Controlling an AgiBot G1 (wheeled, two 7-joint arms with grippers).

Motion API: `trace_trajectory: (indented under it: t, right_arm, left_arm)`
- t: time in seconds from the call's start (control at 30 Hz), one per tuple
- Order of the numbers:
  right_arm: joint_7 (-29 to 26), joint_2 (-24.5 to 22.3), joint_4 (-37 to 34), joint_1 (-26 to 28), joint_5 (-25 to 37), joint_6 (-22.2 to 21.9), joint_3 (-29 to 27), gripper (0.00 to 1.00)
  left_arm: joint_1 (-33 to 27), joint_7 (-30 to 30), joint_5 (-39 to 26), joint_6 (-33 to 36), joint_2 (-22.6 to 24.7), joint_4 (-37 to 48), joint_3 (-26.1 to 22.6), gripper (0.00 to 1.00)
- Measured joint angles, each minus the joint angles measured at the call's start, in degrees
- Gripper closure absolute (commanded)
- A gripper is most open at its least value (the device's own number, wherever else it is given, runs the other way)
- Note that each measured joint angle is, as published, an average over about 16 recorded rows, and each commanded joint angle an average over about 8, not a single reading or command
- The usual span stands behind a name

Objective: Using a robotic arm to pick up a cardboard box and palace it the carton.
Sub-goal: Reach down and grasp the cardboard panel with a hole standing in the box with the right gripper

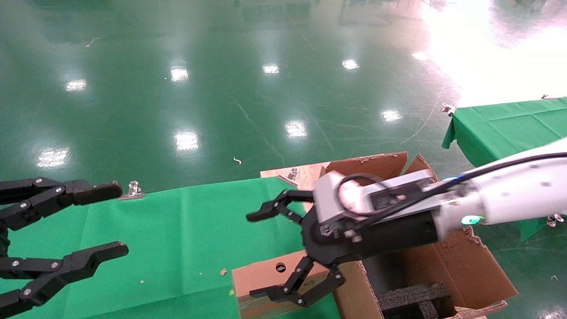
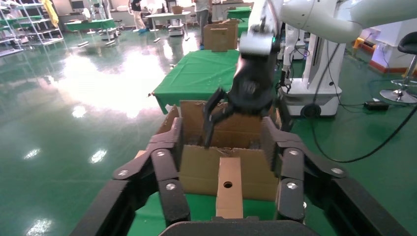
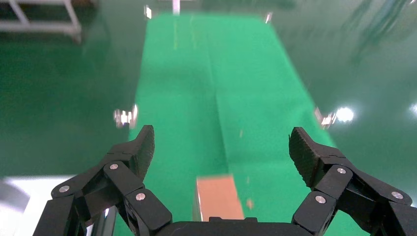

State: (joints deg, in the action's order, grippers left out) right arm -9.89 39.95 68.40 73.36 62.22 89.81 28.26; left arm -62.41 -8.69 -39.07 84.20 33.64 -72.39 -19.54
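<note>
The small brown cardboard box (image 1: 266, 277), with a round hole in its top, lies on the green cloth beside the carton (image 1: 469, 261). The carton is large, with ragged flaps and black foam blocks (image 1: 412, 297) inside. The white robotic arm (image 1: 522, 190) reaches in from the right. Its right gripper (image 1: 254, 254) is open and empty, hovering above the box with one finger on each side. In the right wrist view the box (image 3: 216, 199) lies below and between the open fingers of the right gripper (image 3: 222, 145). My left gripper (image 1: 118, 220) is open and empty at the far left; its view shows the box (image 2: 229, 189) against the carton (image 2: 196, 167).
A green cloth (image 1: 177, 230) covers the table, held by metal clips (image 1: 133, 190) at its far edge. A second green-covered table (image 1: 500, 128) stands at the right. Shiny green floor lies beyond.
</note>
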Motion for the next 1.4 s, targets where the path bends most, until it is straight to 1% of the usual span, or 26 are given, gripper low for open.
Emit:
trace_trajectory:
  t: [0.23,0.47,0.7,1.0,1.03,1.2,1.23,1.27,1.3,1.4]
  right_arm:
    - [-0.4,4.8,-3.2,6.9,11.0,0.3,8.0,0.00]
    - [-0.9,9.4,-6.3,12.7,19.0,0.6,15.4,0.00]
    - [-0.9,12.6,-8.6,17.1,23.7,0.7,22.1,0.00]
    - [0.1,15.1,-10.1,21.2,26.2,0.6,29.2,0.00]
    - [0.2,15.3,-10.2,21.6,26.2,0.6,29.8,0.00]
    - [0.7,15.9,-10.8,22.9,26.0,0.5,32.3,0.00]
    - [0.8,16.0,-10.9,23.1,25.9,0.6,32.7,0.07]
    - [0.9,16.1,-11.0,23.3,25.7,0.6,33.1,0.19]
    - [0.9,16.1,-11.1,23.4,25.5,0.6,33.4,0.32]
    - [1.1,16.3,-11.4,23.7,25.1,0.6,34.2,0.69]
  left_arm:
    - [0.0,0.0,0.0,0.0,0.0,0.0,0.0,1.00]
    - [0.0,0.0,0.0,0.0,0.0,0.0,0.0,1.00]
    - [0.0,0.0,0.0,0.0,0.0,0.0,0.0,1.00]
    - [0.0,0.0,0.0,0.0,0.0,0.0,0.0,1.00]
    - [0.0,0.0,0.0,0.0,0.0,0.0,0.0,0.94]
    - [0.0,0.0,0.0,0.0,0.0,0.0,0.0,0.31]
    - [0.0,0.0,0.0,0.0,0.0,0.0,0.0,0.19]
    - [0.0,0.0,0.0,0.0,0.0,0.0,0.0,0.06]
    - [0.0,0.0,0.0,0.0,0.0,0.0,0.0,0.00]
    - [0.0,0.0,0.0,0.0,0.0,0.0,0.0,0.00]
